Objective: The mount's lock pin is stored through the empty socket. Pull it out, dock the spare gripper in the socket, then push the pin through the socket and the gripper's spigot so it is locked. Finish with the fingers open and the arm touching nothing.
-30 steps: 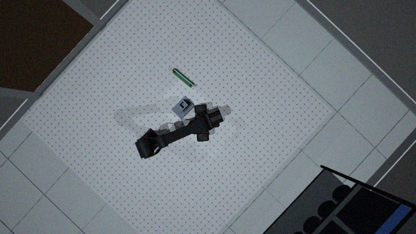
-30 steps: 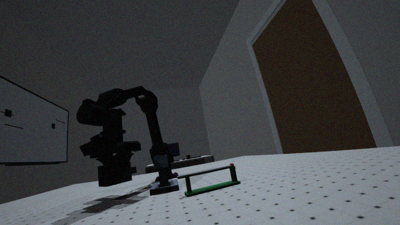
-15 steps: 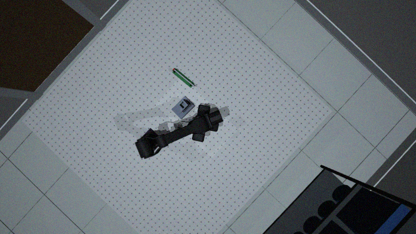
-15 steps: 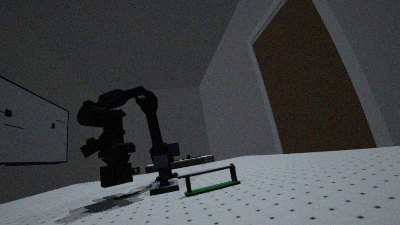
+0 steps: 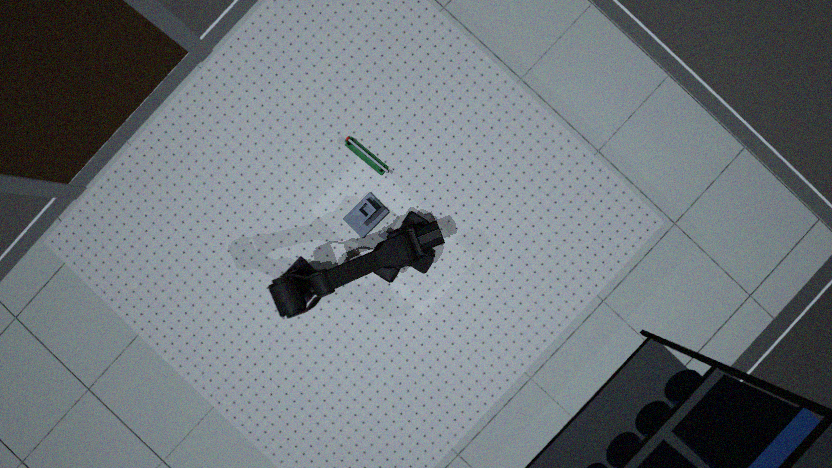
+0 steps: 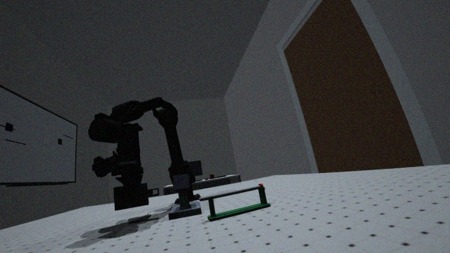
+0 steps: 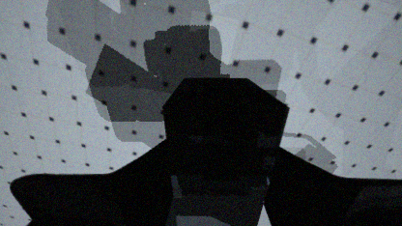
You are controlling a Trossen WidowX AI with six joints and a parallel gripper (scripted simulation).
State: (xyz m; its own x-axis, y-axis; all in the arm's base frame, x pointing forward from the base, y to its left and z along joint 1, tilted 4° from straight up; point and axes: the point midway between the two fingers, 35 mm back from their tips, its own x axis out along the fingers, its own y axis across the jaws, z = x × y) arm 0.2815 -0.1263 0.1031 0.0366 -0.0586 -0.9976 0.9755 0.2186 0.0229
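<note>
My gripper (image 5: pixel 422 231) (image 6: pixel 184 194) (image 7: pixel 214 134) is shut on the spare gripper (image 7: pixel 224 111), a dark angular block that fills the middle of the wrist view. I hold it low over the perforated table, just right of the mount (image 5: pixel 365 214) (image 6: pixel 185 213), a small grey block whose socket faces up and looks empty. In the top view the arm hides the spare gripper. The lock pin (image 5: pixel 367 152) (image 6: pixel 231 192), a thin grey rod with a red head, lies across a green rack (image 5: pixel 370 161) (image 6: pixel 239 211) beyond the mount, apart from the gripper.
The arm's base (image 5: pixel 289 293) (image 6: pixel 130 194) stands left of the mount. A low grey block (image 6: pixel 217 179) lies far back. A dark shelf unit (image 5: pixel 727 419) stands off the table's corner. A whiteboard (image 6: pixel 34 147) hangs on the wall.
</note>
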